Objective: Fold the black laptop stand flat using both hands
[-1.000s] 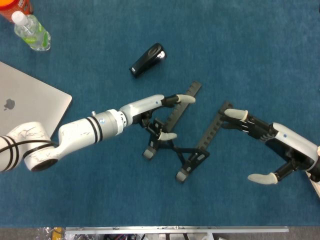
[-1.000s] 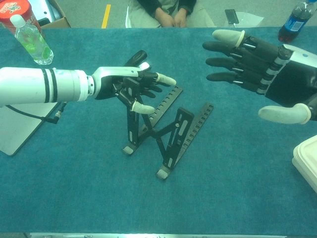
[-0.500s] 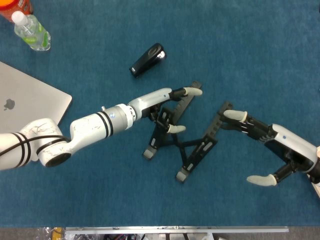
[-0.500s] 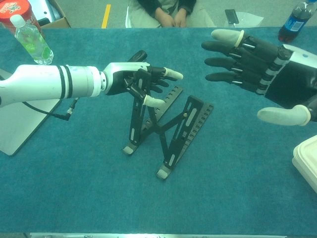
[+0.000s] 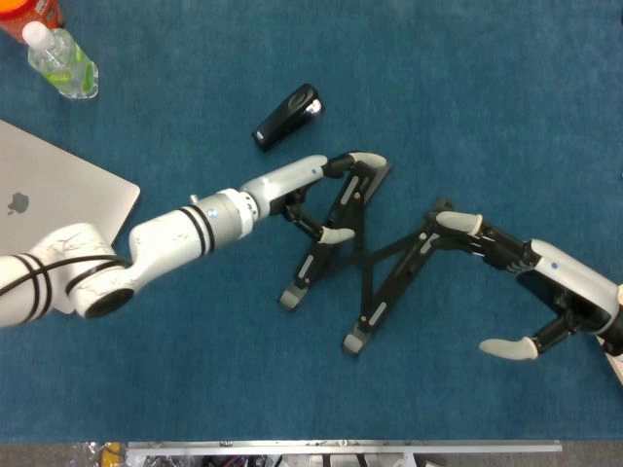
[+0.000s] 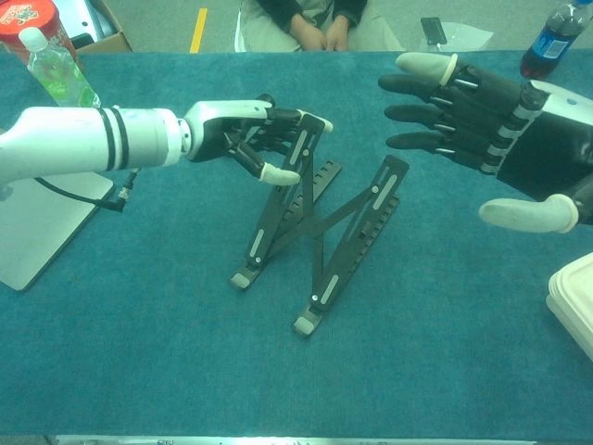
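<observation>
Near the middle of the blue desk (image 5: 506, 117) stands the black laptop stand (image 5: 365, 263), propped up on its two front feet with its crossed legs still raised. The left hand (image 5: 326, 199) is open against the top of the stand's left rail, fingers curled over its upper end and thumb pressed against the rail lower down. The right hand (image 5: 506, 282) hangs open well above the right rail, fingers spread and holding nothing; in the head view its upper fingertip looks to be at the rail's tip, though it is not touching.

Neither side is held, so pushing down now could make the stand twist or skid on its feet instead of collapsing. The left hand's thumb also sits close to the crossing legs, where it could be caught as they scissor shut. A late or uneven push from the right hand could tip the frame sideways.

Counted: one stand, two hands, one black stapler (image 5: 287, 117), one silver laptop (image 5: 49, 199), one clear bottle (image 5: 60, 58), one dark soda bottle (image 6: 554, 37), and one white container (image 6: 576, 301) at the desk's right edge.
</observation>
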